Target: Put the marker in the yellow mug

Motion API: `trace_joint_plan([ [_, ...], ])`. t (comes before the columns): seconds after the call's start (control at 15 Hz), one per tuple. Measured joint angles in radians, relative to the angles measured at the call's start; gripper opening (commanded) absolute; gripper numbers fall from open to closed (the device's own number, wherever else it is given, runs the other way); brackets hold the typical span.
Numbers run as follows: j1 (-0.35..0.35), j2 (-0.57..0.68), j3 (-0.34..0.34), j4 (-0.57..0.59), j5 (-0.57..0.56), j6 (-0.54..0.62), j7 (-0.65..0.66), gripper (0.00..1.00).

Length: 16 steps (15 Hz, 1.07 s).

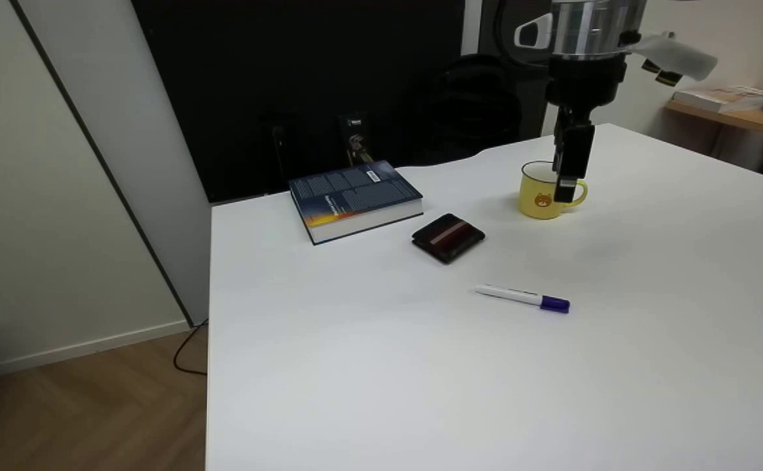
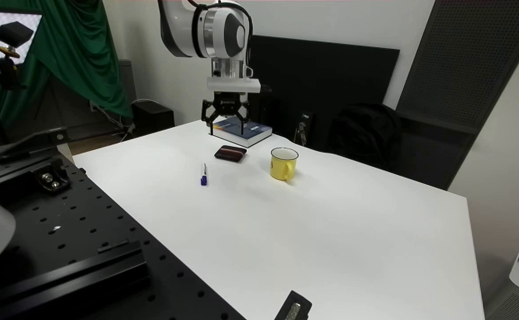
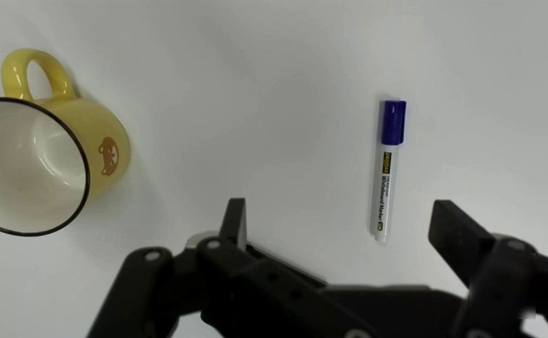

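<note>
The marker, white with a dark blue-purple cap, lies flat on the table in both exterior views (image 1: 510,294) (image 2: 204,178). In the wrist view the marker (image 3: 387,176) lies right of the middle, cap toward the top. The yellow mug stands upright in both exterior views (image 1: 535,199) (image 2: 279,170), with its opening up. In the wrist view the mug (image 3: 102,122) is at the left, with its pale inside showing and nothing seen in it. My gripper (image 3: 339,205) is open and empty above the table, also seen in both exterior views (image 1: 569,186) (image 2: 227,131). It touches neither thing.
A dark wallet with a striped band lies near the marker in both exterior views (image 1: 448,238) (image 2: 231,153). A thick blue book lies behind the wallet near the table's edge (image 1: 361,196) (image 2: 259,130). A dark panel (image 1: 276,85) stands behind the table.
</note>
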<state>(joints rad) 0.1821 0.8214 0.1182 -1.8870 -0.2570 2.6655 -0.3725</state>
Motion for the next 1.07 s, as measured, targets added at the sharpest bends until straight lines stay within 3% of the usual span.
trace_joint_plan([
  [0.27,0.015,0.076,0.005,0.073,0.000,0.005,0.000,1.00],
  [1.07,0.168,0.245,0.015,0.217,-0.004,0.023,0.007,1.00],
])
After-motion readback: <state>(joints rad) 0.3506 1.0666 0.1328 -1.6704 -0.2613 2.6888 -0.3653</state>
